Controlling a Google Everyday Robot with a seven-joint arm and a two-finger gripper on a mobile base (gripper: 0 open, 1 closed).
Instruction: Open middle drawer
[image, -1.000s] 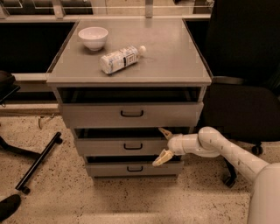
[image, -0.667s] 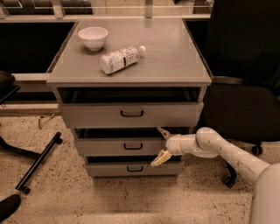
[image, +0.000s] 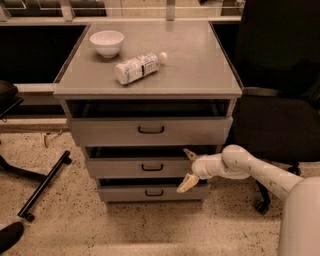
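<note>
The end effector (image: 183, 170) is hovering at the right part of the middle drawer (image: 120, 168), with its two pale fingers spread wide and holding nothing: the upper fingertip is sitting near the top edge of that drawer front, and the lower one is reaching down towards the bottom drawer (image: 125, 193). Compared with a second ago, the arm is showing almost no shift beyond a slight nudge down and to the right. The drawer front is lying where it was, under the taller top drawer (image: 100, 132). The small black loop handle (image: 152, 167) is lying just to the left of the fingers, ungripped. So the pull is probably not beginning yet; the approach seems to be settling, and the fingers could pull the drawer by its top edge. On the worktop (image: 195, 65), a white bowl (image: 106, 42) and a toppled bottle (image: 139, 66) are resting undisturbed.
</note>
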